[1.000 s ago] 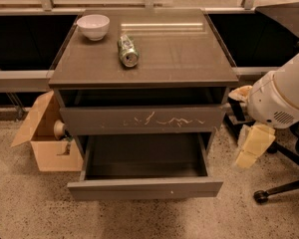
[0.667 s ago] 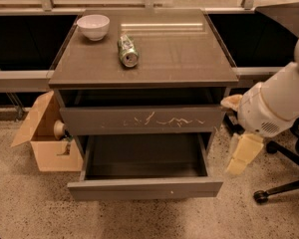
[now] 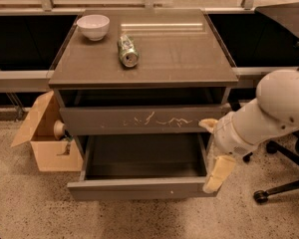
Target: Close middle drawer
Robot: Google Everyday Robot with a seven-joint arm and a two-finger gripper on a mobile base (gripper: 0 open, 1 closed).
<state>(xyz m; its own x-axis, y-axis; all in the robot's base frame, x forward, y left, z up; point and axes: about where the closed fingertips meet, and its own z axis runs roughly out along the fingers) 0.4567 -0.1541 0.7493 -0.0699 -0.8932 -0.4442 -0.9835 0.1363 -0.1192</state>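
Beside the pulled-out middle drawer's (image 3: 139, 188) right end, the gripper (image 3: 212, 150) is held spread and empty, seemingly readied for pushing.

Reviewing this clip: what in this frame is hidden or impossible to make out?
- Camera view: whether the gripper, at the right end of the open middle drawer, touches it; its lower finger overlaps the front corner.
- Camera view: the inside of the scratched upper drawer, shadowed under the cabinet top.
- Camera view: the contents of the cardboard box, partly behind the cabinet.
- Camera view: the arm, cut off by the right edge.
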